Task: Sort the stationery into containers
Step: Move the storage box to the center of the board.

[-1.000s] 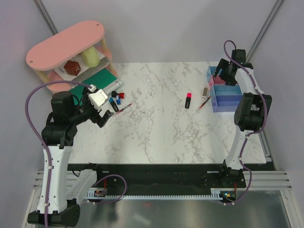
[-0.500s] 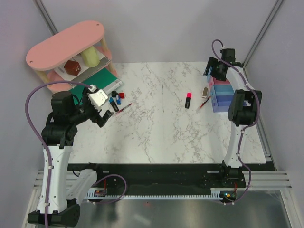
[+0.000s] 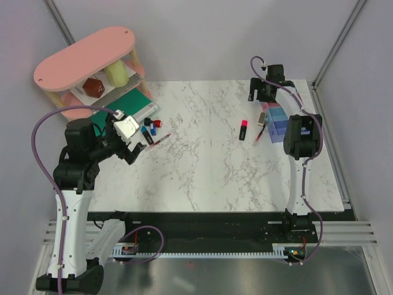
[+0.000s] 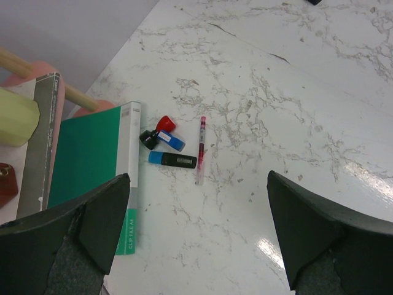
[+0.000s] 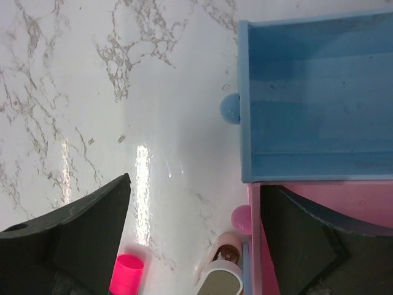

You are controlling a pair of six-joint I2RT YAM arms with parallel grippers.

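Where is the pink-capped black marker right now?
Top view: the marker lies on the right half of the table, just left of the thin red pen and the row of bins.

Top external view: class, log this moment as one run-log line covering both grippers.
left gripper: open, empty, pointing at red pen | right gripper: open, empty, astride wall of pink bin

Bright, even overhead light; soft shadows; glare streaks on marble table (image 5: 142, 166); near fingers (image 4: 92, 227) blurred in wrist views.
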